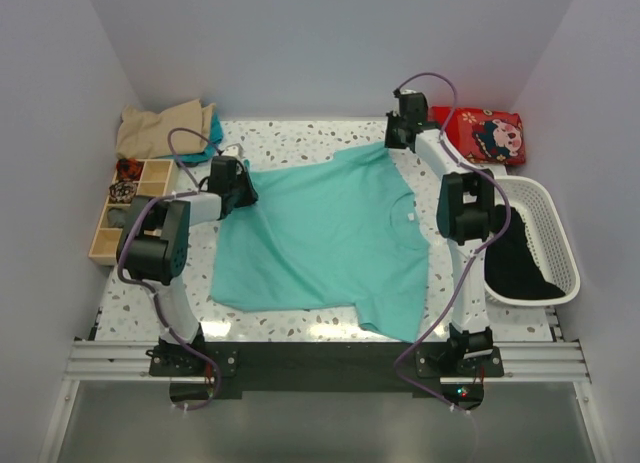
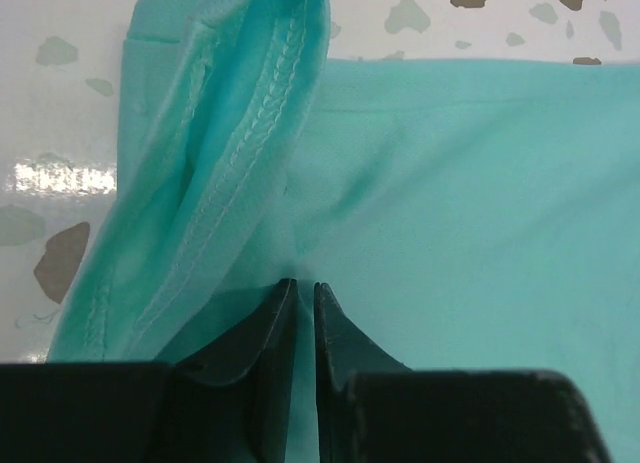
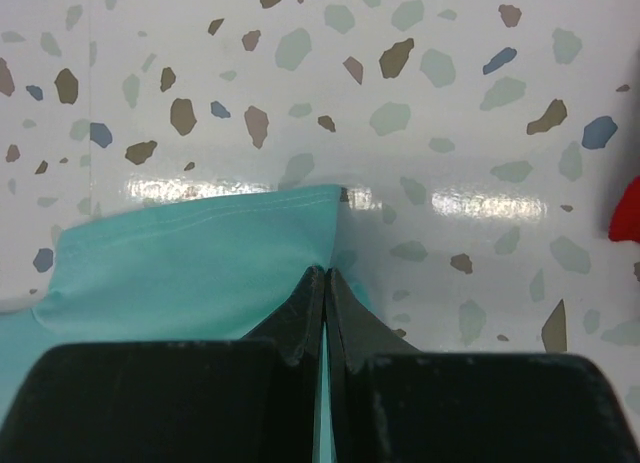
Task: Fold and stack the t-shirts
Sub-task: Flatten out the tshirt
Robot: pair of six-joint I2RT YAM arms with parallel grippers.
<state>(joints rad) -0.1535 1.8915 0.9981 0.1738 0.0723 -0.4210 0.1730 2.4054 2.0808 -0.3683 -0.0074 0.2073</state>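
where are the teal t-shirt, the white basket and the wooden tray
teal t-shirt (image 1: 320,233), top view, middle of its chest
white basket (image 1: 552,233), top view, bare right wall
wooden tray (image 1: 103,245), top view, bare wood at its near end

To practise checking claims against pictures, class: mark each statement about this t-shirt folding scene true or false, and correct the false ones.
1. The left claw and the right claw are each shut on the teal t-shirt. True.
2. The teal t-shirt is folded into a small square. False: it lies spread open on the table.
3. The white basket holds a black garment. True.
4. The tan garment lies in the basket. False: it sits at the table's far left corner.
5. The wooden tray stands to the right of the shirt. False: it is at the table's left edge.
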